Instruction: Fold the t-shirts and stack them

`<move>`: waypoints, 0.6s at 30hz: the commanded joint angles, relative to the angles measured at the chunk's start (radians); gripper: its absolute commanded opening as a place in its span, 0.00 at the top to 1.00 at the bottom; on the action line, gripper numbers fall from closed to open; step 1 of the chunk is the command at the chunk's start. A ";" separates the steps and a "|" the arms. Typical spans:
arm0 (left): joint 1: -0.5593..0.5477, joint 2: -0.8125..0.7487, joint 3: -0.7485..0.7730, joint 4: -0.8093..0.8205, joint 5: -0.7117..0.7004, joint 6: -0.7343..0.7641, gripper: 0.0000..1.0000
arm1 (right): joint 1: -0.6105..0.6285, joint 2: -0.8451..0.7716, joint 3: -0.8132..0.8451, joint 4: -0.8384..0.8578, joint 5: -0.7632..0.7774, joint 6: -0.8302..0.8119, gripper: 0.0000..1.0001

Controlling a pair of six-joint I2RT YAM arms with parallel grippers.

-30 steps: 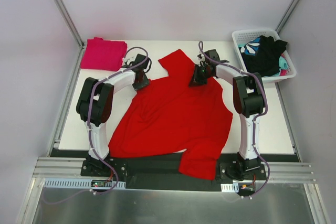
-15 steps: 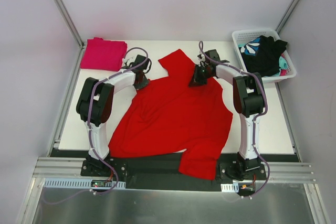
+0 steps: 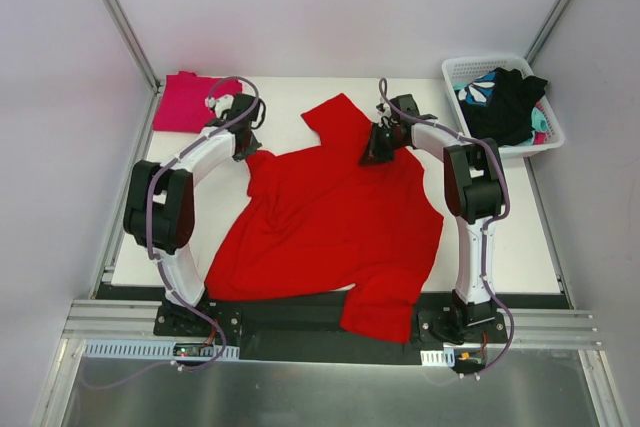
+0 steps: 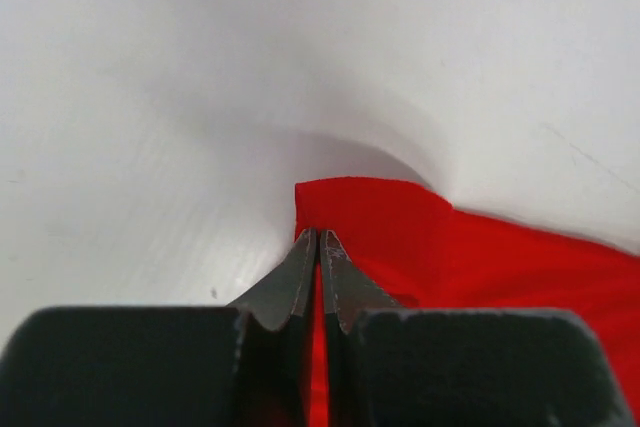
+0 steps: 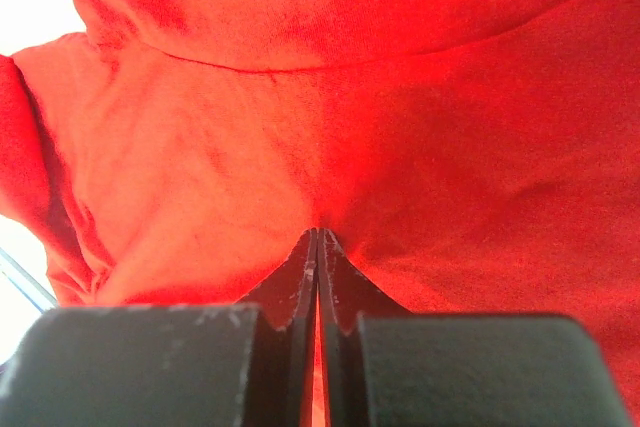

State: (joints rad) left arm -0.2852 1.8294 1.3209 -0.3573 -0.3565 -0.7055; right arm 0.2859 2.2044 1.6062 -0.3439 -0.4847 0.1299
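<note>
Top external view shows the red t-shirt [image 3: 330, 227] spread crookedly over the white table [image 3: 510, 237], its near hem and one sleeve spilling over the near edge between my bases; if I lift or pull from the far side, I judge that the overhanging part could drag or slide further off, and the shirt would skew rather than flatten; further in, my left gripper [image 4: 318, 237] is pinched tight on only a small corner of the red cloth at its far left, raised a little off the table, and so thin a bite could slip out under tension; my right gripper [image 5: 317, 235] is shut and resting on the flat red fabric, just near of what looks like the collar seam, at the shirt's far right; if the two arms pull unevenly, the cloth between them could bunch, and the sleeve lying beyond the right gripper might fold under; my left gripper also sits near the folded pink t-shirt [image 3: 190, 102] at the far left corner, so a wide swing there could disturb it; at the far right stands a white basket [image 3: 455, 72], well apart from the red shirt, holding a black garment [image 3: 505, 102] heaped over a teal-and-white patterned garment [image 3: 480, 89], with the black cloth draped over the rim.
</note>
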 commanded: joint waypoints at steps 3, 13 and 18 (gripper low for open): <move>0.046 -0.055 -0.005 -0.058 -0.078 0.058 1.00 | -0.008 0.014 0.029 0.013 -0.018 -0.004 0.99; 0.211 -0.021 -0.014 -0.058 -0.055 0.061 1.00 | -0.022 0.026 0.031 0.013 -0.014 -0.003 0.99; 0.300 0.040 0.050 -0.060 -0.019 0.075 1.00 | -0.037 0.040 0.037 0.014 -0.020 0.005 0.99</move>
State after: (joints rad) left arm -0.0338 1.8164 1.3117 -0.4019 -0.3954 -0.6601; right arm 0.2695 2.2192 1.6066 -0.3332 -0.5095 0.1349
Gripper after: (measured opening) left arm 0.006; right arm 0.012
